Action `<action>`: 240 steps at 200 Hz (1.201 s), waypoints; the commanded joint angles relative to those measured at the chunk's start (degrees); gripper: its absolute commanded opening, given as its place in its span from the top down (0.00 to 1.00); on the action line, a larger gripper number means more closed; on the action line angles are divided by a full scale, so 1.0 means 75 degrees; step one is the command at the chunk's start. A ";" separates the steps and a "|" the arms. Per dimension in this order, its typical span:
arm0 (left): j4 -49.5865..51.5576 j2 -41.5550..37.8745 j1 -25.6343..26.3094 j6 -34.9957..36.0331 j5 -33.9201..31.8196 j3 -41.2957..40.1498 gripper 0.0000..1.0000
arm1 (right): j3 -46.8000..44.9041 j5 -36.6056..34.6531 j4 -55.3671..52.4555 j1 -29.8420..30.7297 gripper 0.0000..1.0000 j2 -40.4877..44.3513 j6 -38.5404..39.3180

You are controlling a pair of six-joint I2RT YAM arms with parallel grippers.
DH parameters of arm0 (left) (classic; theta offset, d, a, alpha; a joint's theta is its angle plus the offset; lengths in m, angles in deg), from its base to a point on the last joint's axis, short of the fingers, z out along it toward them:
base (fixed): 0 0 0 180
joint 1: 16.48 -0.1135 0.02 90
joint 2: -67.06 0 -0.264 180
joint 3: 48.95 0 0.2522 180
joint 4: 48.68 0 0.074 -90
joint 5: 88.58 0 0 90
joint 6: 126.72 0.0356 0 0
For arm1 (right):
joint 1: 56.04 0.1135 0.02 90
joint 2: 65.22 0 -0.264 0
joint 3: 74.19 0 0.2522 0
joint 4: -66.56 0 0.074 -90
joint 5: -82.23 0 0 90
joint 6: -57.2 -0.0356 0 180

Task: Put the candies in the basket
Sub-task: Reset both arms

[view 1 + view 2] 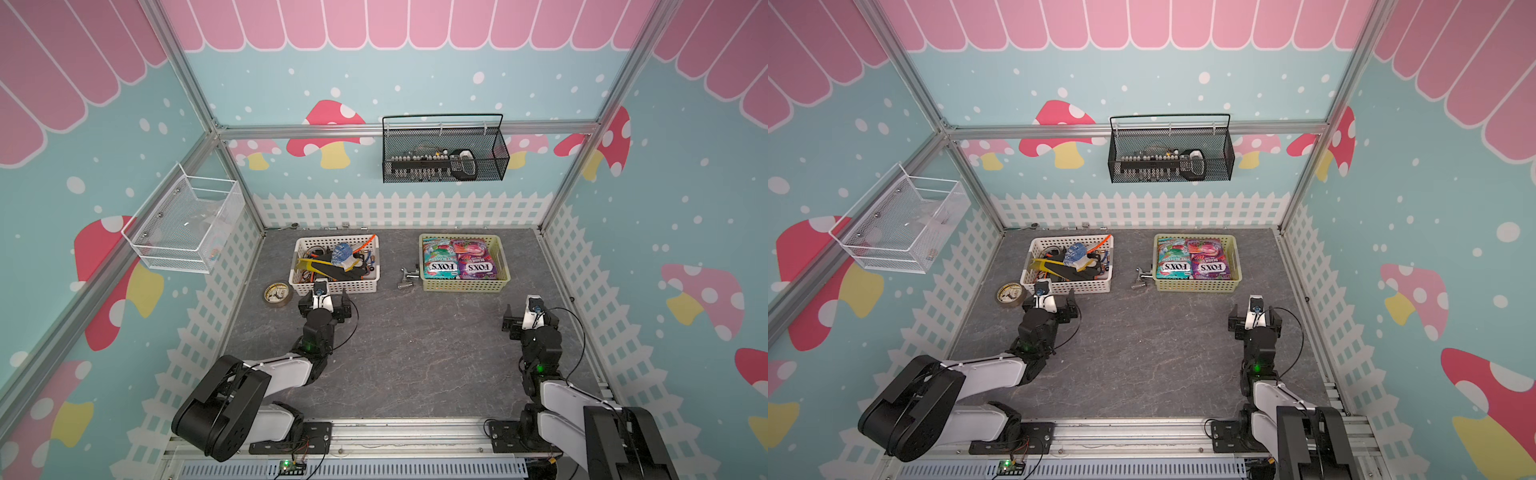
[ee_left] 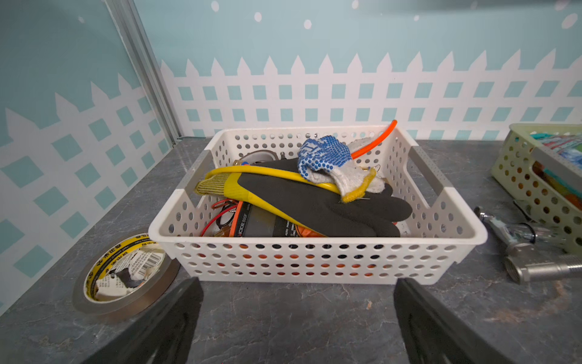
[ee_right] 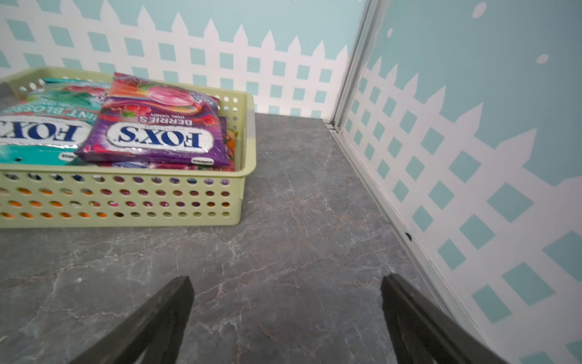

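**Desk:** Where do the candies stand?

**Me:** From the top, I see the candies (image 1: 459,261) inside the basket (image 1: 465,286), at one o'clock on the table (image 1: 415,361). A teal bag (image 1: 439,266) and a purple bag (image 1: 477,266) lie side by side on top, with more colour showing through the holes. I can't count all six, but I find none on the bare table.

**Desk:** Your grippers?

**Me:** The left gripper (image 2: 296,283) is spread wide with nothing between its jaws, facing the white basket (image 2: 315,261). The right gripper (image 3: 286,279) is equally wide and empty, at five o'clock from the basket.

**Desk:** So what's the step?

**Me:** I judge it done, bar a check. I'd draw both arms straight back toward six o'clock, where the table lies open.

**Desk:** Edges?

**Me:** The wall rail (image 3: 378,201) runs close at the right arm's three o'clock. The tape roll (image 2: 104,307) sits at the left's ten o'clock. A metal fitting (image 1: 405,278) lies just beside the basket's nine o'clock side, so I'd avoid sideways sweeps.
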 commanded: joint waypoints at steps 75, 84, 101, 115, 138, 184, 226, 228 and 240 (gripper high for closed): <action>-0.1363 0.0268 -0.0546 0.1054 0.0720 -0.0169 0.01 | 0.0750 0.1726 0.3335 -0.0073 0.01 -0.2968 0.0226; -0.1649 0.0340 -0.0652 0.1105 0.0668 -0.0234 0.01 | 0.0679 0.1783 0.3777 -0.0073 0.01 -0.3197 0.0243; -0.1494 0.0322 -0.0914 0.1071 0.1883 -0.0155 0.01 | 0.0584 0.1488 0.3668 -0.0073 0.01 -0.3041 0.0156; -0.1750 0.0623 -0.0954 0.1287 0.2117 -0.0110 0.01 | 0.0582 0.1393 0.3814 -0.0073 0.01 -0.3129 0.0085; -0.1752 0.0732 -0.1321 0.0880 0.2139 -0.0040 0.01 | 0.0778 0.1296 0.3394 -0.0073 0.01 -0.3107 0.0036; -0.4774 0.1457 -0.2178 0.0413 0.3686 -0.1269 0.01 | 0.0708 0.0869 0.3498 -0.0073 0.01 -0.3090 -0.0117; -0.2621 0.1417 -0.2647 -0.0220 0.3664 -0.0213 0.01 | 0.0831 0.0527 0.3271 -0.0006 0.01 -0.3098 -0.0175; -0.2695 0.1436 -0.2667 -0.0230 0.3667 -0.0217 0.01 | 0.0842 0.0517 0.3242 -0.0004 0.01 -0.3084 -0.0164; -0.2181 0.1269 -0.2672 -0.0257 0.3684 -0.0112 0.01 | 0.0892 0.0432 0.3140 0.0032 0.01 -0.3107 -0.0163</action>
